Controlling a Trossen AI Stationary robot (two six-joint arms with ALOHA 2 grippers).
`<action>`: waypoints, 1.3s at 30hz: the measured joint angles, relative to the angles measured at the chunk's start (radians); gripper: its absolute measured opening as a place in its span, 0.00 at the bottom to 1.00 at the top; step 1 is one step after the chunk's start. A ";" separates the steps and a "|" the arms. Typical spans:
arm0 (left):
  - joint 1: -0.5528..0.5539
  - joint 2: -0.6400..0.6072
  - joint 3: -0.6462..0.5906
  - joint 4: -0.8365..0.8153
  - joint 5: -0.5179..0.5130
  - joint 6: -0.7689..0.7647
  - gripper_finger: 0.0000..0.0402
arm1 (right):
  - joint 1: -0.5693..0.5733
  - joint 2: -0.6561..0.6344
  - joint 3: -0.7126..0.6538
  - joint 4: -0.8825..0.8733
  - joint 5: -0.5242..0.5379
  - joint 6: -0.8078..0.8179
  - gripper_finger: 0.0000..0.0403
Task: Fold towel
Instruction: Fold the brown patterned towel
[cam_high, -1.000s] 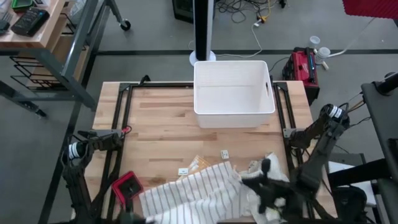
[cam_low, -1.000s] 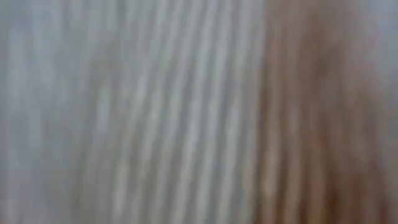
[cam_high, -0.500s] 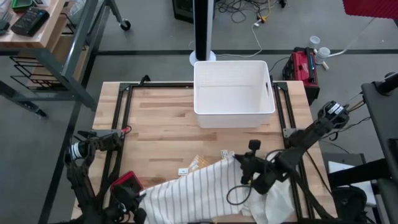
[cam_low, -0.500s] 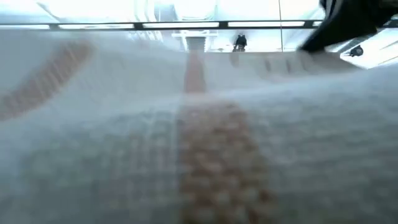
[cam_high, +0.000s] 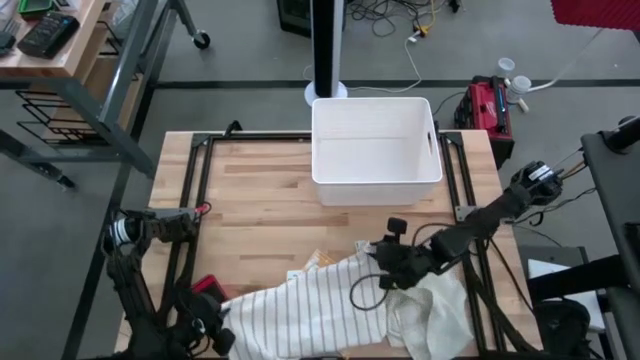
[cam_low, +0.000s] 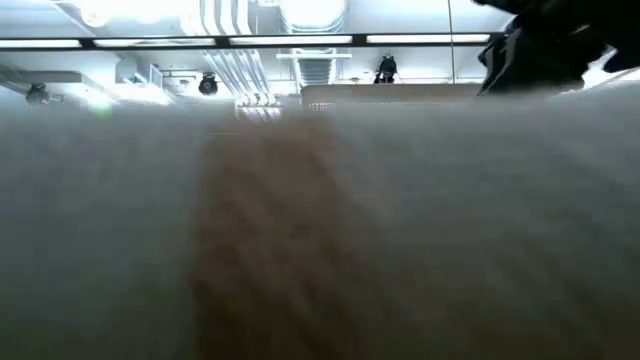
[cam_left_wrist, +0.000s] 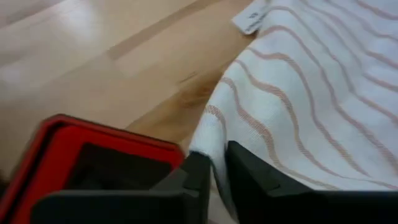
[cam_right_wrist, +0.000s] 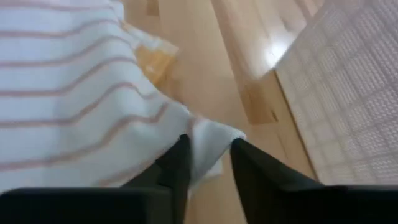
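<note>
The white cotton towel with thin rust stripes (cam_high: 335, 305) lies rumpled on the wooden counter (cam_high: 260, 210); the right claw is letting go of one corner while the left (cam_left_wrist: 214, 171) pinches another between narrow fingers, seemingly to spread it.

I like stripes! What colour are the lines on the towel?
The towel is white with thin reddish-brown stripes, seen best in the left wrist view.

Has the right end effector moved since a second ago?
Yes. In the high view the right end effector has travelled from the table's near edge toward the white bin, dragging the striped towel corner with it.
</note>
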 joint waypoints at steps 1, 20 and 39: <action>0.001 -0.017 -0.009 -0.007 0.003 -0.002 0.15 | -0.016 -0.001 0.014 -0.032 -0.013 -0.002 0.32; 0.018 -0.104 -0.292 0.501 -0.038 0.115 0.55 | 0.041 -0.001 0.062 -0.154 -0.068 -0.015 0.60; 0.137 -0.125 -0.311 0.954 -0.048 0.724 0.44 | 0.184 0.011 -0.033 0.246 -0.461 0.017 0.45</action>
